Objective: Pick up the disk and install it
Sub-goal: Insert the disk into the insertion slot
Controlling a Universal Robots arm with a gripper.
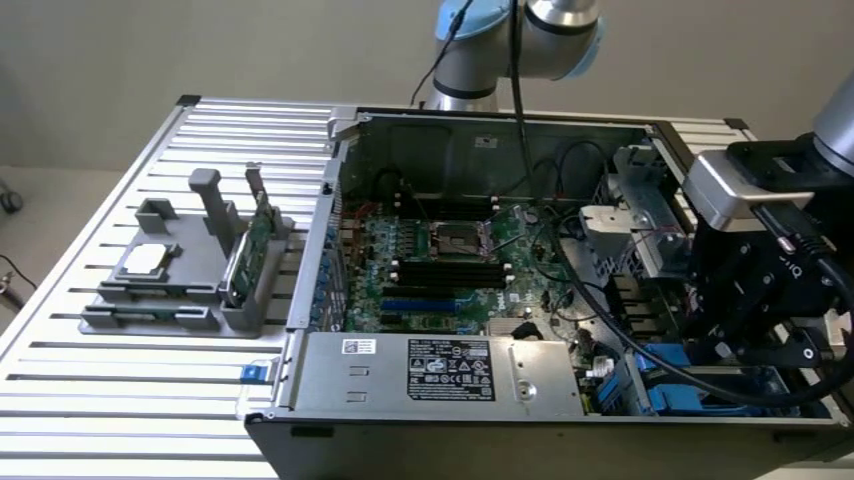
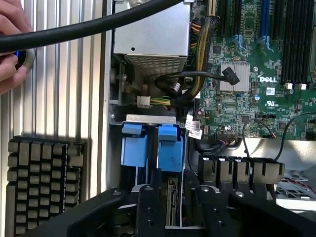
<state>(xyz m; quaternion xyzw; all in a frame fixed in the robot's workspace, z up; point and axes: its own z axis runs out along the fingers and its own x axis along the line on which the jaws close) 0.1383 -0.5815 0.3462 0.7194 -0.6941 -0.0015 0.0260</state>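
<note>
Gripper [image 2: 180, 191]: part-open. 2 black fingers [image 2: 148, 212] stand apart, no grip seen on anything.
Disk [image 2: 171, 153]: on edge in the drive bay of the PC case [image 1: 441, 135], in the near corner on the exterior view's right. Its blue carrier end shows, and its thin metal edge runs in btw the 2 fingers.
Disk vs gripper: disk sits inside the finger gap. A dark gap shows on one side; contact w/ the other finger cannot be told.
Blue carrier ends: qty 2, side by side. The neighbour carrier [image 2: 134, 148] is just beside the disk, outside the finger gap.
Counter [image 1: 134, 400]: qty 1, ribbed metal, carries everything.
Fixture [image 1: 147, 322]: qty 1, grey, on the exterior view's left of the case.
Processor chip [image 1: 144, 260]: qty 1, flat on the fixture.
Green card [image 1: 247, 255]: qty 1, on edge in the fixture, near the case wall.
Motherboard [image 1: 441, 250]: qty 1, on the case floor.
PSU [image 1: 441, 370]: qty 1, silver box w/ black label, along the case's near edge.
Arm [image 1: 534, 40]: qty 1, reaches down into the case on the exterior view's right.
Person's hand [image 2: 10, 49]: qty 1, over the counter ribs outside the case, at a thick black cable [image 2: 98, 24].
Gridded black block [image 2: 44, 182]: qty 1, on the counter, just outside the case wall.
</note>
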